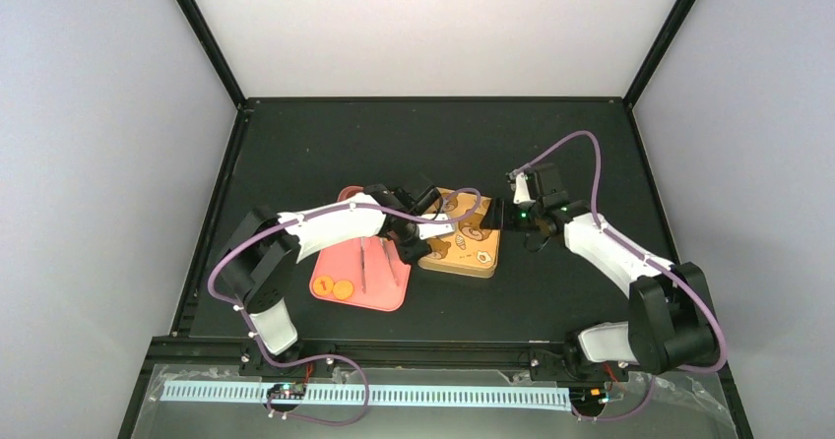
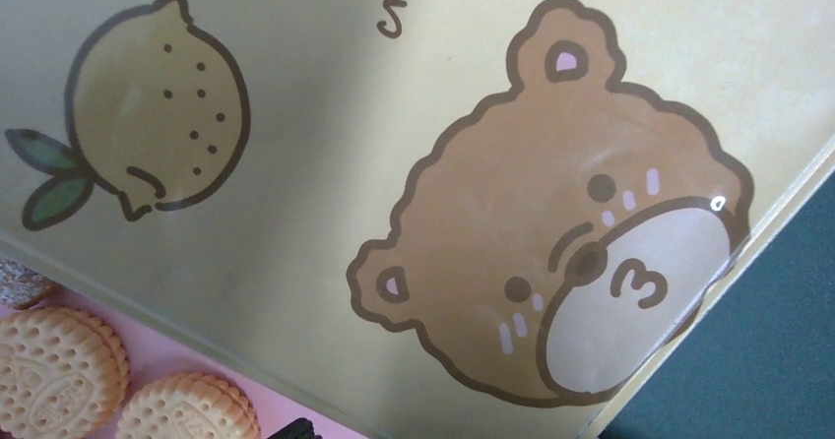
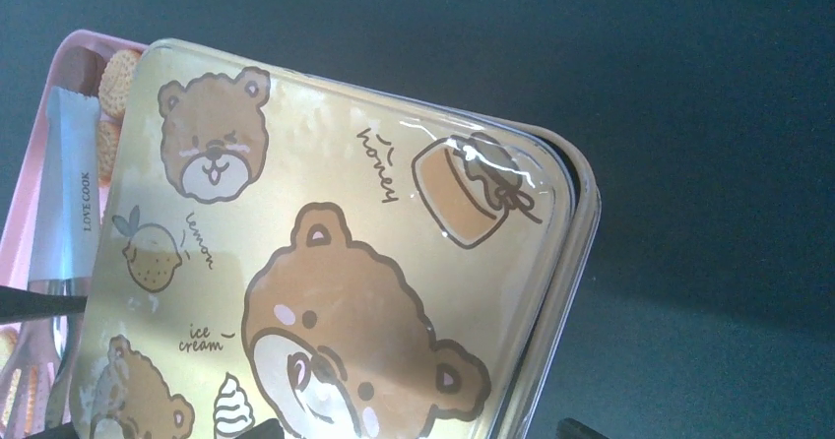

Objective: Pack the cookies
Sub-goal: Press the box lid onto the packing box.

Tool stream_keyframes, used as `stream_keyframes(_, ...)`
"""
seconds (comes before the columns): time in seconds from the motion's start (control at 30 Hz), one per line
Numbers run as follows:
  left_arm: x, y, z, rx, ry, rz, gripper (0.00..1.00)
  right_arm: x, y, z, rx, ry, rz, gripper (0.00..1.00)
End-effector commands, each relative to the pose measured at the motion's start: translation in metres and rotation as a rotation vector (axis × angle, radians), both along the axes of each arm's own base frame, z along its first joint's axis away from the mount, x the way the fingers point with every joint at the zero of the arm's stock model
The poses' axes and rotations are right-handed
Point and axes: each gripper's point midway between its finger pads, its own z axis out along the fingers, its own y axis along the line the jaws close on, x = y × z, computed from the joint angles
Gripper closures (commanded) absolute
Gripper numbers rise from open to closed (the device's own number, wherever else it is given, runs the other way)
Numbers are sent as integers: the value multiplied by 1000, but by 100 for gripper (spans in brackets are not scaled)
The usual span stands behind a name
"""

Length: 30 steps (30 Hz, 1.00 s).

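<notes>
Two orange cookies [image 1: 333, 287] lie at the near end of a pink tray [image 1: 366, 283]. More round biscuits [image 2: 59, 370] show on the tray in the left wrist view, and some [image 3: 118, 75] in the right wrist view. A gold tin lid [image 1: 468, 237] with bear drawings lies askew on its base; the base's rim [image 3: 583, 213] shows at the right. My left gripper [image 1: 418, 247] is at the lid's left edge; only one fingertip [image 2: 295, 429] shows. My right gripper [image 3: 418, 429] is open at the tin's right side, its tips straddling the lid's corner.
A silver wrapped pack [image 3: 74, 203] lies in the pink tray beside the biscuits. The lid's left edge overlaps the tray [image 2: 167, 355]. Dark table [image 1: 551, 144] surrounds the tin, with white walls behind.
</notes>
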Motion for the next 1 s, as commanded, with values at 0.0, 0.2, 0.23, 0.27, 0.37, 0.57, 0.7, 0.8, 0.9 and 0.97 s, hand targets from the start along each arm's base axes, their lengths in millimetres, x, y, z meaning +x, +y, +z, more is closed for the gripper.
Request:
stream_keyframes(0.0,10,-14,12,-35,-36,11,44,7,1,0,69,5,-5,27)
stream_keyframes(0.2,4,-15,21,-40,-35,-13,45,15,-6,-3,88,18,-28,27)
stream_keyframes(0.23,3,-14,22,-41,-33,-18,45,17,-8,-5,92,22,-33,27)
stream_keyframes(0.27,2,-14,23,-44,-34,-22,45,18,-8,-6,100,26,-38,27)
stream_keyframes(0.37,-2,-17,26,-60,-33,-41,44,23,-7,-10,185,49,-50,27)
stream_keyframes(0.57,-2,-24,21,-51,-31,-57,45,23,-3,-18,372,97,-67,27)
stream_keyframes(0.7,0,-30,19,-43,-43,-63,45,17,5,-16,447,109,-48,27)
stream_keyframes(0.8,2,-33,19,-39,-51,-71,46,11,9,-13,492,119,-34,27)
stream_keyframes(0.9,0,-37,19,-36,-48,-85,46,6,13,-12,512,123,-24,28)
stream_keyframes(0.97,-2,-39,18,-37,-44,-94,46,5,14,-11,518,121,-22,28)
